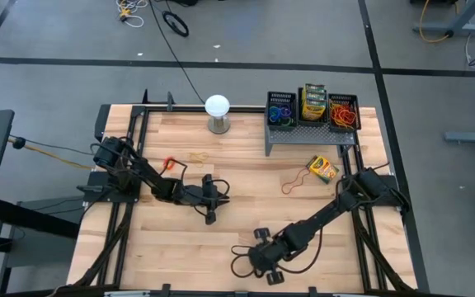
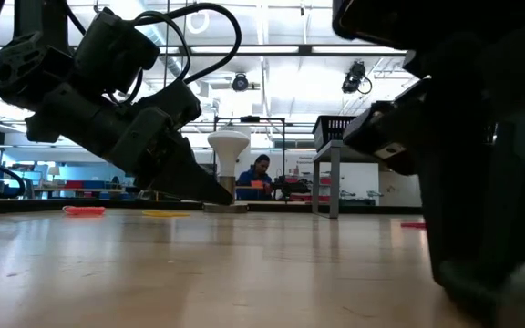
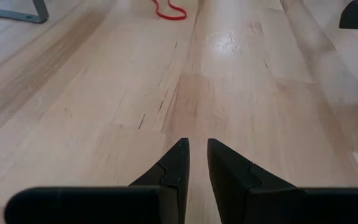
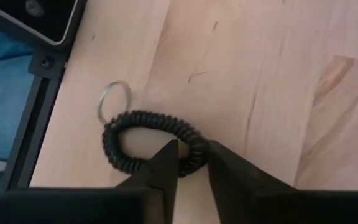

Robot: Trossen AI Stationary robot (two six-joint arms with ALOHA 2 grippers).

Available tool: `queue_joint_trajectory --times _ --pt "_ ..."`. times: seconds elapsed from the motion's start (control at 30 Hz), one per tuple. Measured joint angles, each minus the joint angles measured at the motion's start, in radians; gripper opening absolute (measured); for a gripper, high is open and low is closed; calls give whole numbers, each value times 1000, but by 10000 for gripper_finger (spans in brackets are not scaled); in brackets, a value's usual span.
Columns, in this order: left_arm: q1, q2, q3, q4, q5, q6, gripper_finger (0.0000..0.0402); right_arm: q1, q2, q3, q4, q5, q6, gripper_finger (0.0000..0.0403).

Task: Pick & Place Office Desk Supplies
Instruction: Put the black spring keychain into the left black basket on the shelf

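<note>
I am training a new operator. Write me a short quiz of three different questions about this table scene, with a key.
1. True or false: the right gripper has its fingers around a black coiled wrist band.
2. What is attached to that band? A) a metal ring B) a pencil C) a crayon box
3. Fill in: the loose crayon box lies on the ____, in front of the grey riser.

Key: 1 true. 2 A, the metal ring. 3 table.

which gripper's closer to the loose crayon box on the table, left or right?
Right. The right gripper is at the table's near edge, over a black coil keyring, diagonally below the crayon box. The left gripper sits mid-table, farther across.
</note>
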Motion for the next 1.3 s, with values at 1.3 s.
queue_joint_trajectory --times 1.3 --pt "26 0 31 55 -166 79 63 -817 -686 -3 -555 776 -305 14"
